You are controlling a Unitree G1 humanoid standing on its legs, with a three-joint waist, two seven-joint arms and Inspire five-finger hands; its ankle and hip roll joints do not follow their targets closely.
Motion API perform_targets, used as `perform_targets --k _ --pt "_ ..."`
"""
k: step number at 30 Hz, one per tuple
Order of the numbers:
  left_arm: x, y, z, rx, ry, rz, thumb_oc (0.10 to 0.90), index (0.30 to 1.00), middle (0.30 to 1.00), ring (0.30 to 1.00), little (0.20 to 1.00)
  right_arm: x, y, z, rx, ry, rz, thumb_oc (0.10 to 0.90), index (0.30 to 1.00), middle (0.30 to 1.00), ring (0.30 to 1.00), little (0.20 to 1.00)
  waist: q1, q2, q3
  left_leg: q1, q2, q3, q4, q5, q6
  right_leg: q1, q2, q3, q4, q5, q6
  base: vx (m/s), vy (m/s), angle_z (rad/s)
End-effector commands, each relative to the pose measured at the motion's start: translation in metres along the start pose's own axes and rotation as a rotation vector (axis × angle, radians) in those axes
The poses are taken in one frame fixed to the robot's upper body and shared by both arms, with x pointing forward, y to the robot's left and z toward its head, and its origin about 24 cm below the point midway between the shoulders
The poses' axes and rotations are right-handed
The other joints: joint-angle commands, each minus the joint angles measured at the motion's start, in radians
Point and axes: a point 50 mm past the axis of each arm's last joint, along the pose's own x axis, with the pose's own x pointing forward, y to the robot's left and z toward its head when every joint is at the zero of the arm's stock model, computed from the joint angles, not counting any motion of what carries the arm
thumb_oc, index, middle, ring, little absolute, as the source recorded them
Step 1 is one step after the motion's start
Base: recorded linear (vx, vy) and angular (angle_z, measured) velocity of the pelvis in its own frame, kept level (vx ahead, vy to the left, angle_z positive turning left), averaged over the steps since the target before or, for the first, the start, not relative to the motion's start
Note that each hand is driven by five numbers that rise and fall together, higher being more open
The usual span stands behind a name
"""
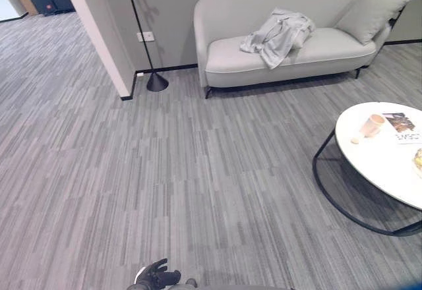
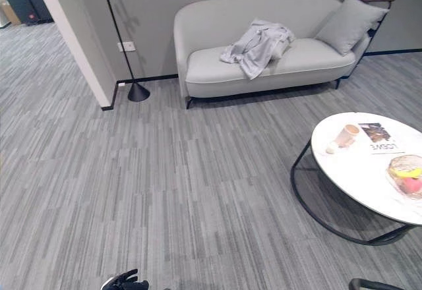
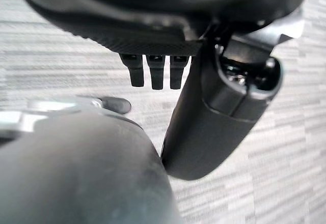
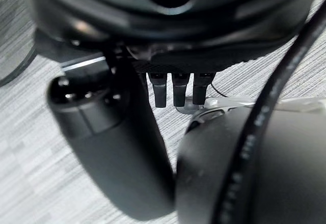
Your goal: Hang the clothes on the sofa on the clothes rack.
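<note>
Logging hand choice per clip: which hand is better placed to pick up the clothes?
Neither has a clear edge, perhaps right. The clothes lie far off on the sofa, right of centre. The left hand hangs low; the right hand too, both empty.

A lounge or living room: grey carpet [image 1: 132, 171], a pale sofa [image 1: 290, 53] with a cushion [image 1: 369, 13] at the far wall, a floor lamp [image 1: 156, 81] to its left, a round coffee table [image 1: 382, 165] near right.

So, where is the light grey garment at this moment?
The garment lies crumpled on the sofa seat, near its middle, left of the cushion, across the floor from the robot.
</note>
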Motion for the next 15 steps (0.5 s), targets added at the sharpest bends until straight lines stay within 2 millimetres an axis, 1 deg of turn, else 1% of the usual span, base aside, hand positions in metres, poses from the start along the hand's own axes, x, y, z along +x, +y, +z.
perform_targets --k 1,3,9,10,11,12,13,15 --pt "0.003 -0.015 0.005 0.018 0.005 -0.03 0.8 0.9 0.9 0.9 0.9 0.002 0.016 0.006 -0.08 0.0 0.034 0.8 0.9 0.9 0.9 0.9 0.01 -0.033 0.012 -0.059 -0.081 -0.071 -0.029 0.001 0.038 0.02 -0.04 0.03 0.005 -0.006 0.016 0.0 -0.036 0.0" --pt "0.003 -0.016 0.005 0.025 0.006 -0.033 0.8 0.9 0.9 0.9 0.9 0.001 0.014 0.004 -0.102 0.01 0.028 0.8 0.9 0.9 0.9 0.9 0.003 -0.032 0.01 -0.059 -0.072 -0.076 -0.029 0.006 0.031 0.024 -0.029 0.03 0.005 -0.015 0.01 -0.01 -0.079 0.02" --pt "0.003 -0.016 0.005 0.025 0.006 -0.033 0.8 0.9 0.9 0.9 0.9 0.001 0.014 0.004 -0.102 0.01 0.028 0.8 0.9 0.9 0.9 0.9 0.003 -0.032 0.01 -0.059 -0.073 -0.077 -0.029 0.006 0.031 0.024 -0.029 0.03 0.005 -0.015 0.01 0.0 -0.032 0.02" --pt "0.003 -0.014 0.001 -0.027 0.032 -0.031 0.8 0.9 0.9 0.9 0.9 0.001 0.01 0.0 -0.153 0.036 0.022 0.8 0.9 0.9 0.9 0.9 0.004 -0.029 0.005 -0.061 -0.059 -0.101 -0.029 0.017 0.022 0.039 -0.008 0.016 0.009 -0.037 -0.006 0.0 -0.163 0.01" --pt "0.002 -0.015 -0.003 -0.036 0.053 -0.038 0.8 0.9 0.9 0.9 0.9 0.001 0.009 0.002 -0.174 0.032 0.022 0.8 0.9 0.9 0.9 0.9 0.002 -0.026 0.002 -0.057 -0.058 -0.105 -0.029 0.019 0.021 0.044 -0.005 0.013 0.011 -0.041 -0.009 0.04 -0.191 0.12" --pt "0.001 -0.017 -0.008 -0.001 0.066 -0.054 0.8 0.9 0.9 0.9 0.9 0.001 0.01 0.009 -0.264 0.012 0.026 0.8 0.9 0.9 0.9 0.9 0.005 -0.02 -0.007 -0.047 -0.06 -0.117 -0.029 0.016 0.022 0.059 -0.001 0.008 0.01 -0.046 -0.012 0.04 -0.043 0.16" --pt "0.001 -0.017 -0.008 -0.001 0.066 -0.054 0.8 0.9 0.9 0.9 0.9 0.001 0.01 0.009 -0.265 0.012 0.026 0.8 0.9 0.9 0.9 0.9 0.004 -0.019 -0.007 -0.046 -0.06 -0.117 -0.029 0.016 0.022 0.06 -0.001 0.008 0.01 -0.047 -0.012 0.05 -0.023 0.17" --pt "0.001 -0.019 -0.007 0.04 0.063 -0.066 0.8 0.9 0.9 0.9 0.9 0.002 0.012 0.011 -0.332 0.01 0.032 0.8 0.9 0.9 0.9 0.9 0.008 -0.017 -0.012 -0.041 -0.062 -0.124 -0.029 0.014 0.023 0.067 -0.001 0.003 0.007 -0.048 -0.012 0.05 0.028 0.1"
